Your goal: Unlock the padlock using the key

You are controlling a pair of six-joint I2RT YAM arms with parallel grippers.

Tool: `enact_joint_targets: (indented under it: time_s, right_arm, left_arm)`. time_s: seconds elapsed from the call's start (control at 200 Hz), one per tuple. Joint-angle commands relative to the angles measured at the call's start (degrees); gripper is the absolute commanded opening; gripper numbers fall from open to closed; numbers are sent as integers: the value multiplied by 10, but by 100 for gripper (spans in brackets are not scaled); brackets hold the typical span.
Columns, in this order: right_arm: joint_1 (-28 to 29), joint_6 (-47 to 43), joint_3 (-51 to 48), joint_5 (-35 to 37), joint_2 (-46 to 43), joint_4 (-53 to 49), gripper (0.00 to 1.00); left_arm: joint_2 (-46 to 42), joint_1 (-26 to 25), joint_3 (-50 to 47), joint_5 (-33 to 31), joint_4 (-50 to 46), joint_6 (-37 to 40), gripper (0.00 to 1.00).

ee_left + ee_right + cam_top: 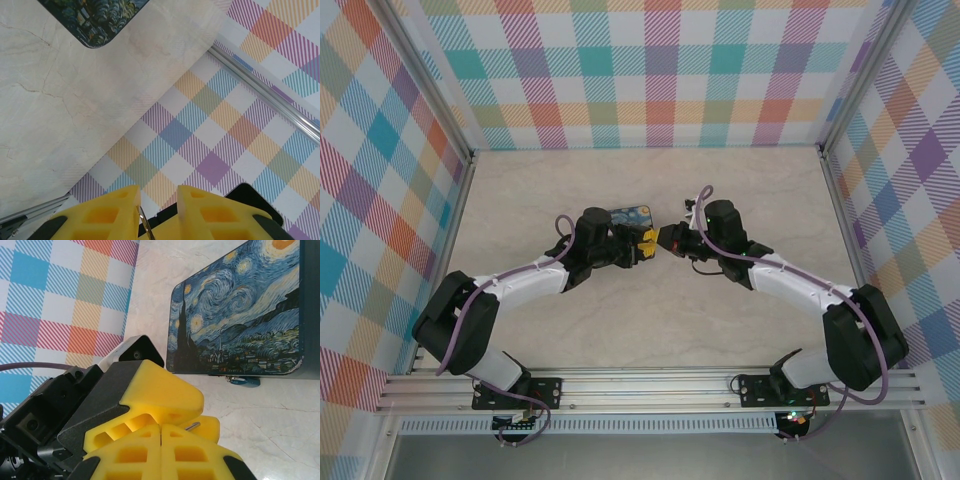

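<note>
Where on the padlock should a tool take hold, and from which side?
Probably its blue body, from the table side. The padlock lies tucked against the edge of the box, which blocks the other side, and only that blue part peeks out.

Pale marbled tabletop (pixel 650 190) evenly lit, pastel plaid walls (pixel 650 70) stood on three sides of it, aluminium rail (pixel 650 385) ran along its near edge

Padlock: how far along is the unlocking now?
Done: the key seems picked up, its grey tip poking from the shut right gripper. In hand: the open left gripper meets it beside the box. Left: the padlock sits at the box edge, key not in it.
</note>
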Motion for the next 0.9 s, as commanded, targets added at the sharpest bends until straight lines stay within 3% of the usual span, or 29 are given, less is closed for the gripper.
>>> enact_joint_targets:
  time_s: [0.0, 0.235, 0.7, 0.785, 0.895]
  right_arm:
    - [5, -14, -8, -3, -21, 20, 0]
    - [5, -14, -15, 5, -32, 14, 0]
    - [5, -12, -26, 8, -35, 9, 0]
    - [5, -12, -29, 9, -40, 5, 2]
    - [3, -14, -37, 15, -55, -5, 9]
  left_arm:
    - [5, -8, -12, 13, 6, 1, 24]
    - [5, -8, -12, 10, 7, 4, 21]
    - [5, -8, -12, 6, 18, 16, 3]
    - [1, -8, -8, -2, 10, 34, 0]
    - [-24, -7, 10, -35, -37, 112, 0]
